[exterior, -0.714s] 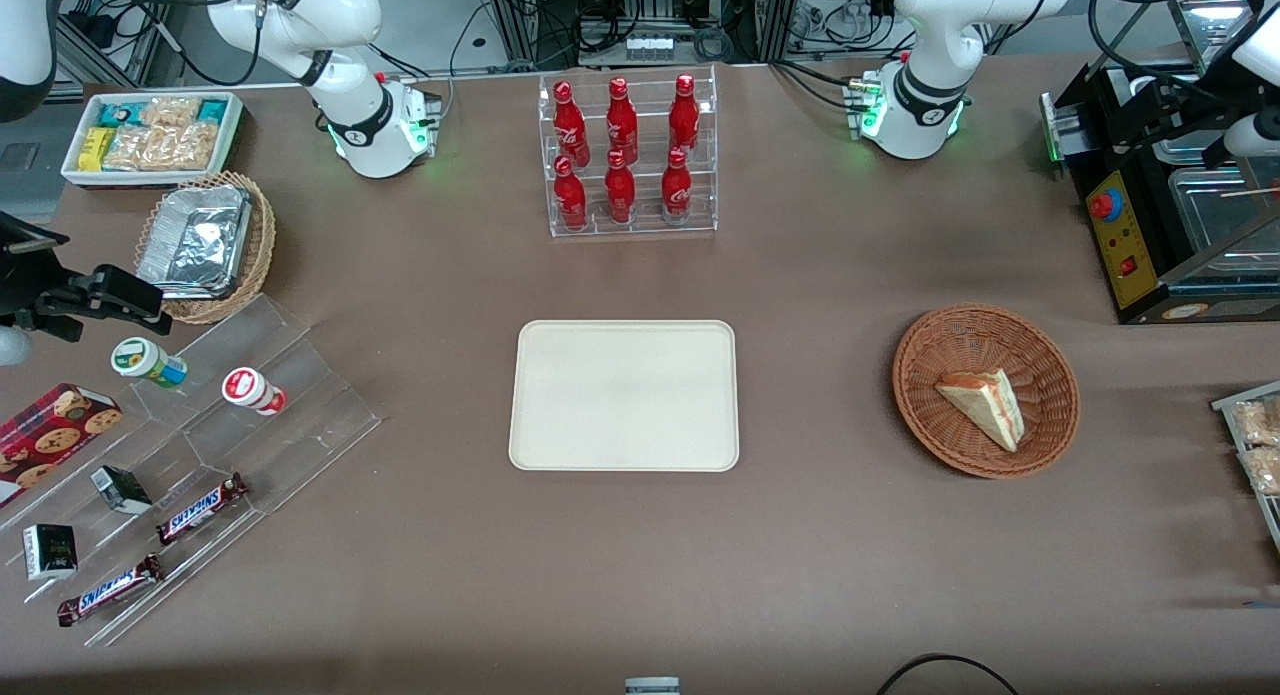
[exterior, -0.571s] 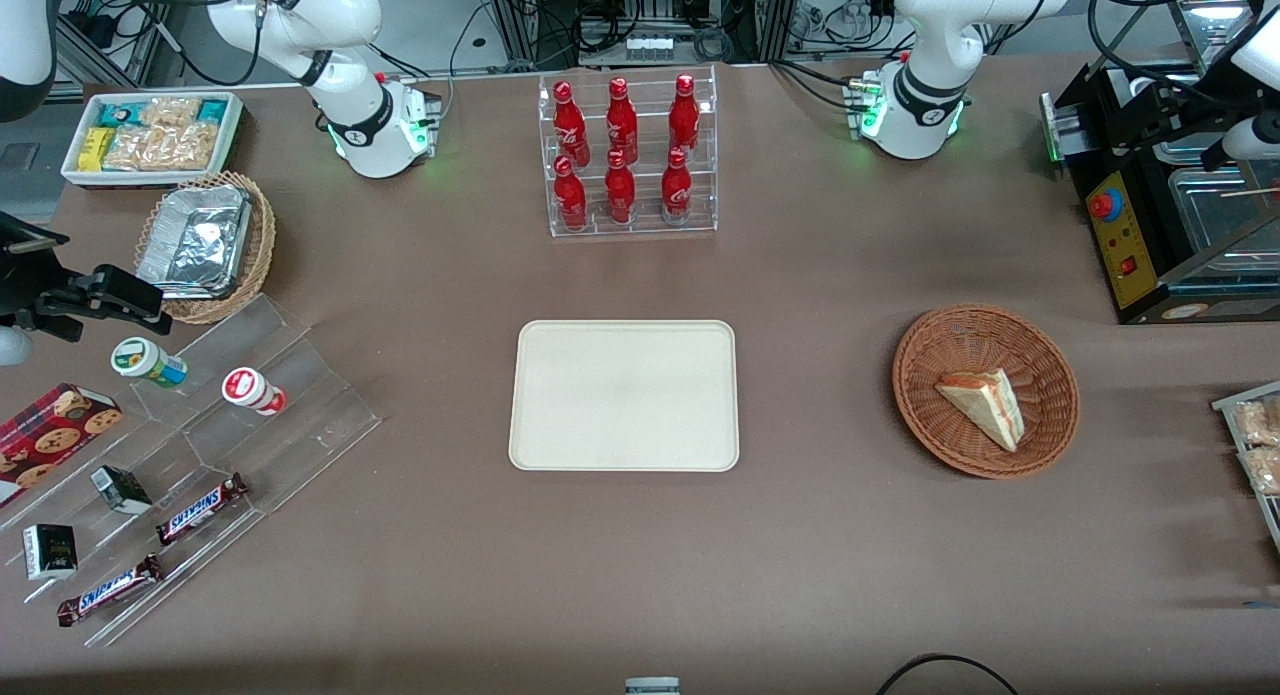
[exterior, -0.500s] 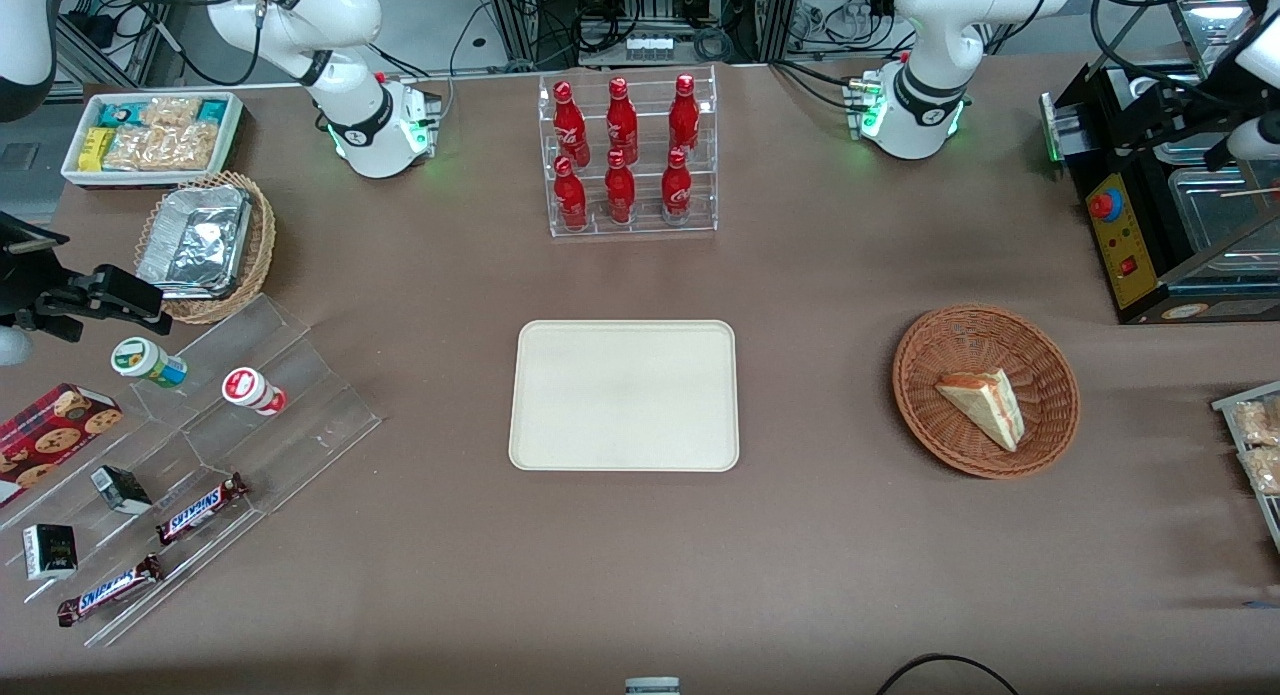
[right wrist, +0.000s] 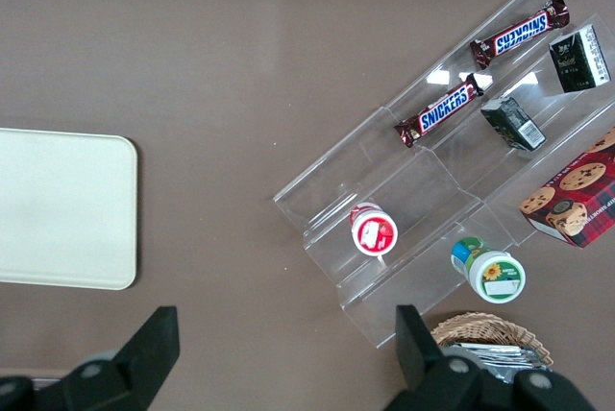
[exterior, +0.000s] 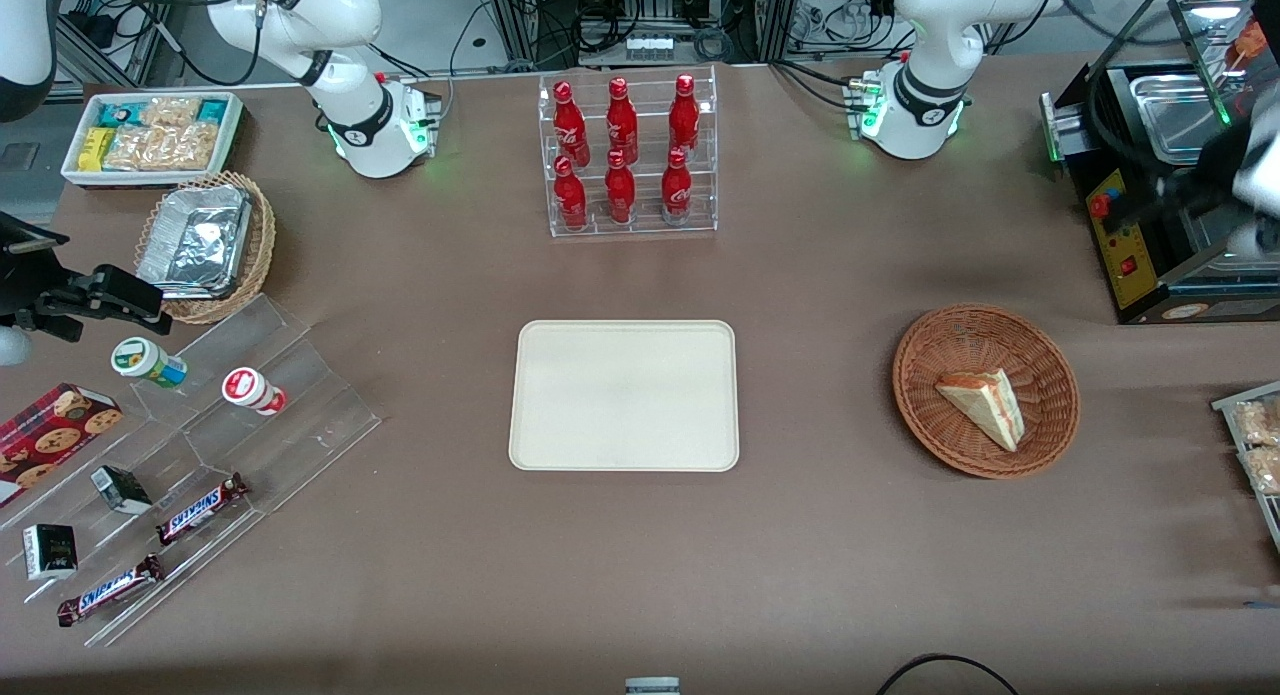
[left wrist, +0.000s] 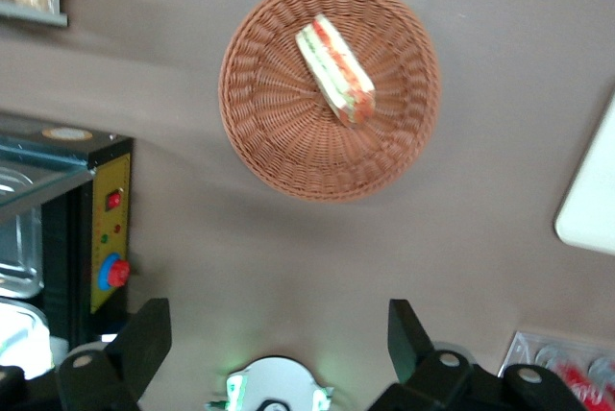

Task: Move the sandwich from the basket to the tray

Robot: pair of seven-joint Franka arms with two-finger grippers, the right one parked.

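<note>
The tray (exterior: 624, 395) is seen bare at the middle of the table. Toward the working arm's end, about level with the tray, the sandwich (exterior: 984, 403) is found lying in the basket (exterior: 930, 340), its layered cut edge showing in the wrist view. Farther from the camera, the gripper (left wrist: 279, 334) is held high above the table, well apart from the basket, with its jaws spread wide and nothing between them

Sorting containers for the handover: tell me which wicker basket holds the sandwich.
The reddish-brown basket toward the working arm's end, beside the tray; the paler one holds foil. The gripper hovers open above.
</note>
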